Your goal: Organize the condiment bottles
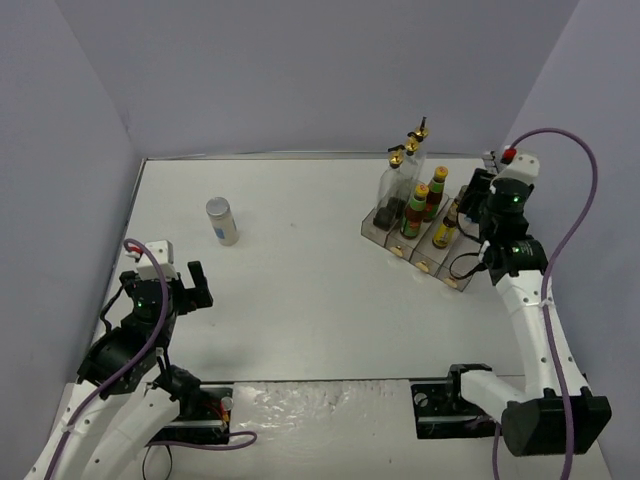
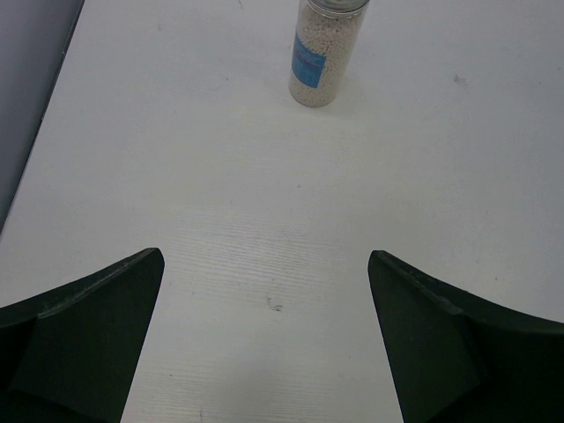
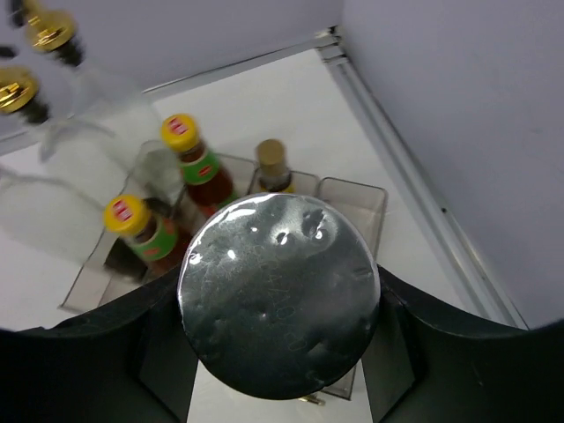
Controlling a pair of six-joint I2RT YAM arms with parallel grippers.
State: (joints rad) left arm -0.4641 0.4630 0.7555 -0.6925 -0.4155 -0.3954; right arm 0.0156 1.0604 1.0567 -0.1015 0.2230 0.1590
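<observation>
Shiny round silver lid of one shaker (image 3: 280, 295) sits squeezed in the right gripper (image 1: 478, 212), likely so it can go down into the clear plastic rack (image 3: 357, 189) by the table's far right edge. Tall glass bottles (image 1: 398, 180), red-sauce bottles (image 1: 415, 215) and a small dark bottle (image 1: 445, 232) stand together there. The left gripper (image 2: 264, 257) gapes wide, facing the other shaker (image 2: 326, 53), which stands alone nearer the left edge.

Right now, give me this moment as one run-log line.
left gripper open, aimed at beige-filled shaker standing on table | right gripper shut on silver-lidded shaker over clear rack | rack holds red-sauce bottles
</observation>
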